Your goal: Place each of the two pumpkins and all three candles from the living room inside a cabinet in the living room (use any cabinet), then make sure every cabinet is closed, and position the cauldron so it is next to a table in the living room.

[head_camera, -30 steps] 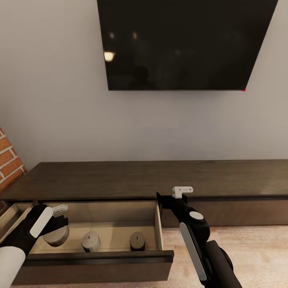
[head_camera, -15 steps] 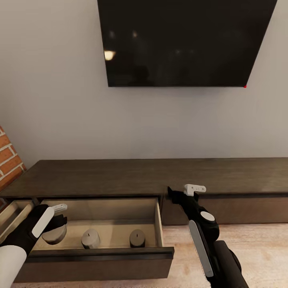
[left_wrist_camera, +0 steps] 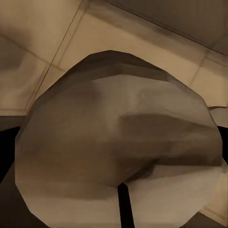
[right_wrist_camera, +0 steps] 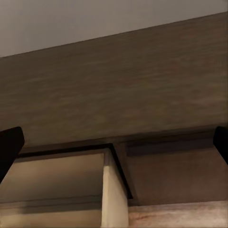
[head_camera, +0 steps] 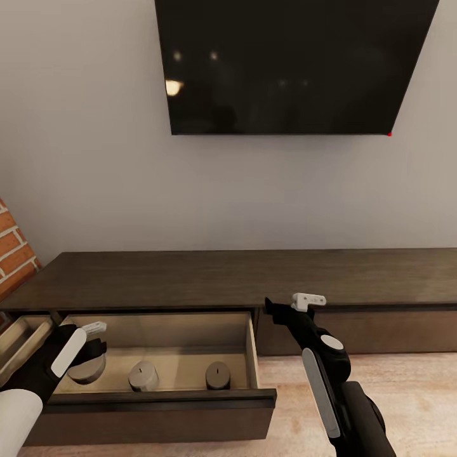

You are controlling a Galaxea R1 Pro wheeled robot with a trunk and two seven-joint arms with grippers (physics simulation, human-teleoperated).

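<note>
Lower left of the head view: left gripper sits over the left end of the open drawer of the cabinet, right on top of the third candle. The left wrist view has that candle huge in frame with pale drawer floor around it, but whether the fingers are pinching it or already spread off it I cannot tell. It looks set down or nearly so on the drawer floor. Moving right, lower middle of the drawer: second candle upright, then first candle upright, both apart from each other and from the walls. So candles look to be basically all in, pending release of the left one. Right of the drawer, lower centre-right: right gripper hangs in front of the cabinet's front edge, holding nothing, fingers spread by the right wrist view, which looks at the cabinet top and the drawer's right corner. A second drawer at the far lower-left edge also stands partly open. Brick fireplace at left edge, TV upper centre on the wall. Left to do, as I judge it: both pumpkins, shutting both drawers, and the cauldron by the table.
</note>
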